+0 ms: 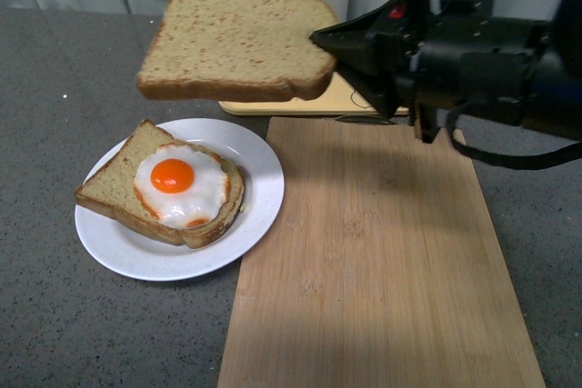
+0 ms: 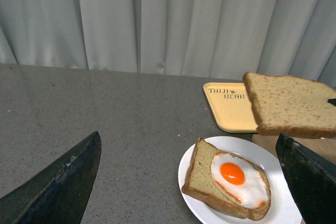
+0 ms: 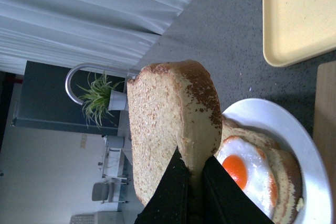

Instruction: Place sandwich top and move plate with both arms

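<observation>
- Right gripper (image 1: 320, 38) jaws clamped on one edge of the sandwich top (image 1: 238, 41), holding it roughly level in the air.
- Below it, slightly nearer, the plate (image 1: 118, 243) carries an egg-topped slice (image 1: 164, 186), its rim meeting a wooden board (image 1: 382, 261).
- Left gripper (image 2: 188, 136) gapes wide, empty, above the table (image 2: 105, 103).

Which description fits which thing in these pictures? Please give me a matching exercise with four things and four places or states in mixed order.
Things
1. sandwich top
2. plate
3. egg bread slice
4. yellow tray

Descriptions
A. lies on the plate
B. held in the air by the right gripper
C. at the far side, behind the wooden board
D. white and round, on the grey table

Pairs: 1-B, 2-D, 3-A, 4-C
</observation>
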Controlling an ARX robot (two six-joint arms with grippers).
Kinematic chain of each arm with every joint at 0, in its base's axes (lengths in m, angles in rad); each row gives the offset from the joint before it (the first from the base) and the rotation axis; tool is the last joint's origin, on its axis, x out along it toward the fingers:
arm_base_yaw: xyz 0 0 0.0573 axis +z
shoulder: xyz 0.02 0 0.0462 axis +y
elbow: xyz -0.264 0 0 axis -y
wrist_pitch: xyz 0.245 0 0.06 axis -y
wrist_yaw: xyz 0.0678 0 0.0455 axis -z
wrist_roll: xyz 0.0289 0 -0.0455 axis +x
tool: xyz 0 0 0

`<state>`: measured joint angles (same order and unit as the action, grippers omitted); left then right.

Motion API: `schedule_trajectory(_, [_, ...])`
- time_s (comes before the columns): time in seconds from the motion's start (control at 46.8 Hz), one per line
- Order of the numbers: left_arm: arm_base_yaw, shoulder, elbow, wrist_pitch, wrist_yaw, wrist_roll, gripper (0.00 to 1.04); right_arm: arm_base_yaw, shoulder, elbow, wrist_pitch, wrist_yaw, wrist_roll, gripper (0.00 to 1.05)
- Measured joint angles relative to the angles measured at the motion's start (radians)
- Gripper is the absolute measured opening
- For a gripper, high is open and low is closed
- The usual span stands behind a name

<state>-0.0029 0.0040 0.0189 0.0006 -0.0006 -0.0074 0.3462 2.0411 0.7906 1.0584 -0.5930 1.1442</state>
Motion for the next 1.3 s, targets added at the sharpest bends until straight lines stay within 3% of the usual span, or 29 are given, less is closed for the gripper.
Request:
schedule_trajectory(0.278, [0.0,0.0,0.0,0.0,0.0,0.0,0.98,0.159,0.13,0.089,-0.019,0.12,0.129,0.02])
schedule_trajectory(0.769, [0.0,0.0,0.0,0.0,0.0,0.0,0.98,0.205,0.225,0.162,-0.118,0.134,0.164,0.02])
schedule_trajectory(1.047, [0.0,0.0,0.0,0.0,0.0,0.0,0.98,0.191,0.134,0.065,-0.197,0.236,0.067,0.56])
schedule_trajectory(1.24, [0.0,0.0,0.0,0.0,0.0,0.0,0.98,0.155,-0.089,-0.042,-0.384,0.482,-0.237,0.93])
schedule_trajectory(1.304, [0.0,0.0,0.0,0.0,0.0,0.0,0.98,0.141,-0.14,-0.081,-0.397,0.549,-0.332,0.97])
